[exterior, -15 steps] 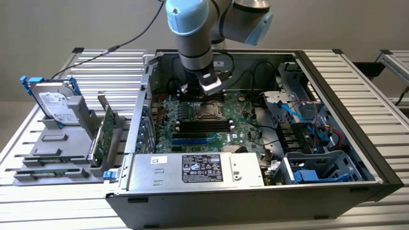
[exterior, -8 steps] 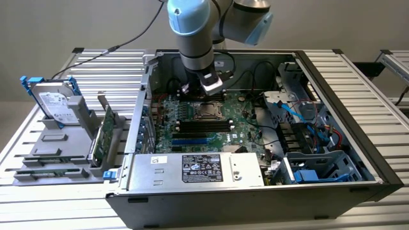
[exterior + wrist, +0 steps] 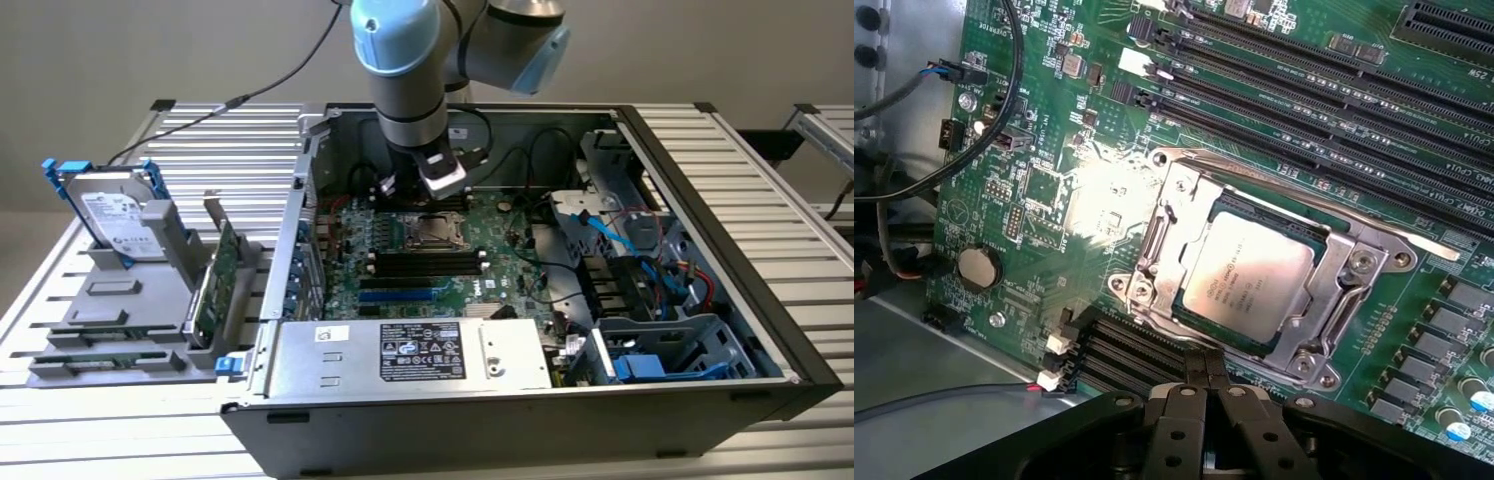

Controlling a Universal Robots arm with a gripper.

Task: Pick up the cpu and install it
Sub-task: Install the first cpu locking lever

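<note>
The cpu (image 3: 1249,285), a flat square chip with a shiny silver top, lies in its socket on the green motherboard (image 3: 1104,200), framed by the socket's metal bracket (image 3: 1344,275). My gripper (image 3: 1206,365) hovers just off one edge of the socket, its two black fingers pressed together and holding nothing. In the exterior view the arm reaches down into the open computer case, with the gripper (image 3: 430,205) just beyond the cpu (image 3: 430,233) at the middle of the motherboard (image 3: 400,290).
Black memory slots (image 3: 427,263) run beside the socket. A silver box with a black sticker (image 3: 414,352) closes the case's near side, and a drive cage (image 3: 667,345) stands on the exterior view's right. A labelled hard drive (image 3: 118,215) rests in a grey holder outside. Black cables (image 3: 954,130) cross the board's edge.
</note>
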